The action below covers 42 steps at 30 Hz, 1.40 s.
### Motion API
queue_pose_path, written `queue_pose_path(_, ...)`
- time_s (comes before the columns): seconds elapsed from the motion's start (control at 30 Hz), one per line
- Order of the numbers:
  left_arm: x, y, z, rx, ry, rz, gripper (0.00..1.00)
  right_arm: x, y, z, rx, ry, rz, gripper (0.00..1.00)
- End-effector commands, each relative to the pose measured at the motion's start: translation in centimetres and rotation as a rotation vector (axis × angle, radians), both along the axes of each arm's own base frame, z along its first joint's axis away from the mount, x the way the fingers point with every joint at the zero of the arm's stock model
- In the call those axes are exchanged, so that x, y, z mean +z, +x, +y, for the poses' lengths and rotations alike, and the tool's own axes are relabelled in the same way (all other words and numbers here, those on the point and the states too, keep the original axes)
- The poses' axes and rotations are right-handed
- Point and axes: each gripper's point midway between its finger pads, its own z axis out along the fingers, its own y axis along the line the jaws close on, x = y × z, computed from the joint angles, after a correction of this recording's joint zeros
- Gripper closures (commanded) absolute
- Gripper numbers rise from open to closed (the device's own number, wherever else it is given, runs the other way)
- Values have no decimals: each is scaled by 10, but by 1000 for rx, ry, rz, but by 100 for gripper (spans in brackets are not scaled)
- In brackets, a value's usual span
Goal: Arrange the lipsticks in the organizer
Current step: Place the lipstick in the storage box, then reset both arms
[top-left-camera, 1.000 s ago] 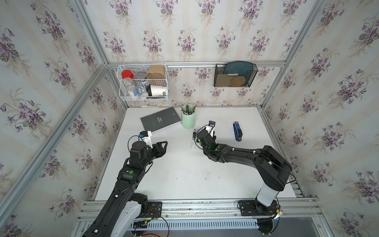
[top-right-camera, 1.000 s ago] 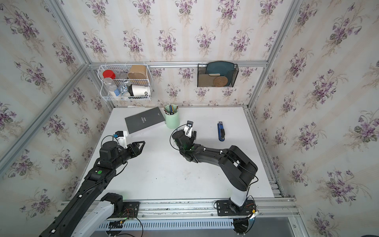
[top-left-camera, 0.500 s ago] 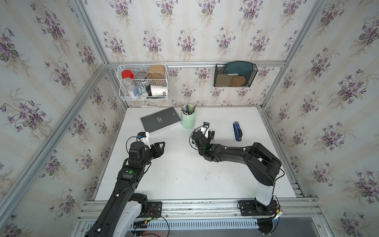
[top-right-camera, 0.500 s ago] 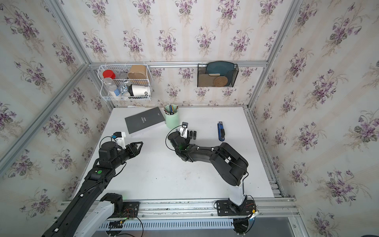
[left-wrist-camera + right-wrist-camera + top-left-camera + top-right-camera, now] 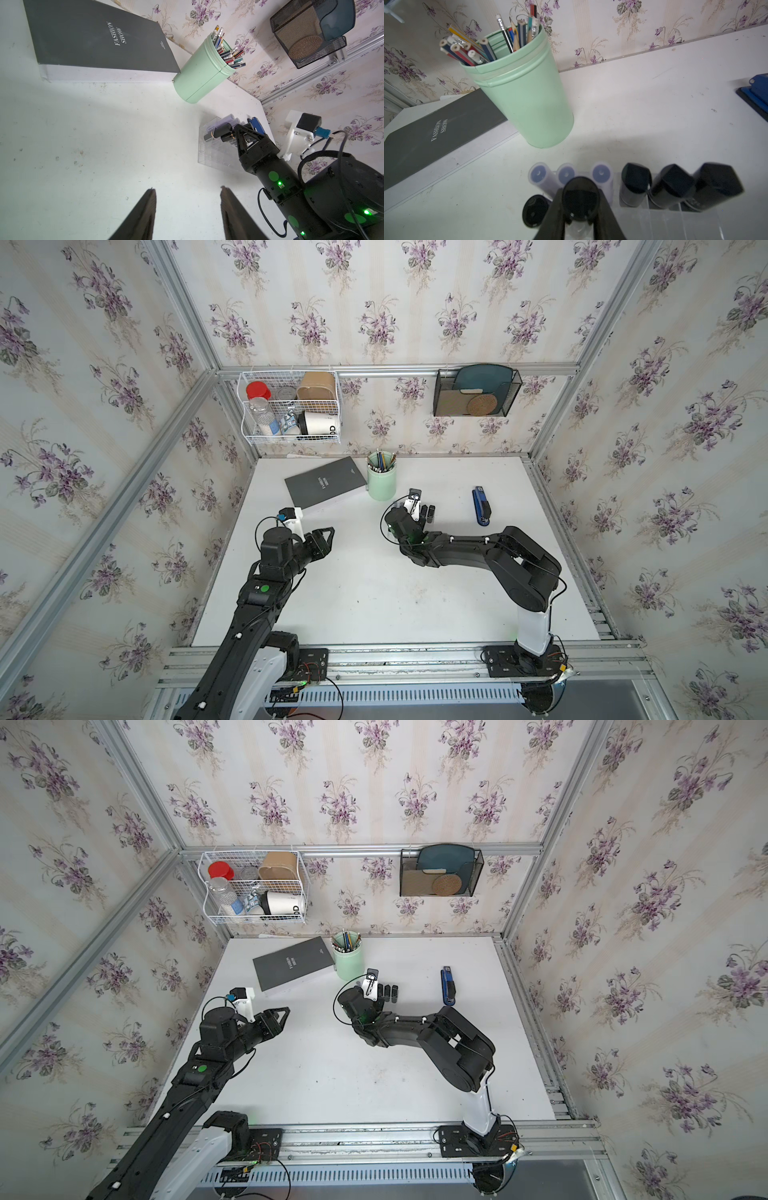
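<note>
My right gripper (image 5: 580, 192) is shut on a black lipstick (image 5: 580, 200), held upright over the clear organizer (image 5: 654, 220). Three lilac lipsticks (image 5: 566, 173) and three black lipsticks (image 5: 672, 185) stand in the organizer's far row. Another black lipstick (image 5: 534, 209) stands just beside the held one. In both top views the right gripper (image 5: 417, 517) (image 5: 371, 997) hides most of the tray, and black lipsticks (image 5: 429, 513) (image 5: 390, 993) show beside it. The left wrist view shows the organizer (image 5: 216, 158) from the side. My left gripper (image 5: 188, 189) (image 5: 326, 537) is open and empty above bare table.
A mint-green pen cup (image 5: 381, 481) full of pencils stands just behind the organizer. A grey book (image 5: 326, 485) lies to its left and a blue stapler (image 5: 481, 506) to the right. A white wire basket (image 5: 291, 406) and a black mesh rack (image 5: 476, 391) hang on the back wall.
My right gripper has shifted left over the organizer with the black lipstick in it, uncovering the black lipsticks to its right. The left gripper has drawn back slightly, still open.
</note>
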Motion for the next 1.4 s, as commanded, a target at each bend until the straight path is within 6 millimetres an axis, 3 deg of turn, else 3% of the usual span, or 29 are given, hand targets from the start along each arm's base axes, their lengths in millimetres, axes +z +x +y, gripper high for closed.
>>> queue_pose_path(0.0, 4, 2, 0, -3, -6, -18, 46, 4, 3, -4, -26, -7, -26, 97)
queue_pose_path(0.47, 7, 1, 0, -2, -12, -20, 47, -9, 4, -2, -24, -61, -19, 93)
queue_pose_path(0.7, 8, -2, 1, 2, -15, -16, 47, 16, -4, 0, -16, -42, -28, 64)
queue_pose_path(1.0, 28, -9, 8, 21, 25, -46, 46, 56, -17, -1, 41, 29, -16, 56)
queue_pose_path(1.1, 33, -12, 15, 46, 71, -53, 46, 80, -27, -12, 61, 41, -14, 53)
queue_pose_path(1.17, 36, -11, 19, 58, 101, -51, 46, 88, -35, -30, 70, 49, 2, 51)
queue_pose_path(1.27, 38, -9, 26, 78, 155, -52, 45, 83, -46, -63, 135, 95, 84, 49)
queue_pose_path(1.37, 49, -1, 42, 159, 219, -107, 38, 78, -52, -94, 175, 41, 132, 43)
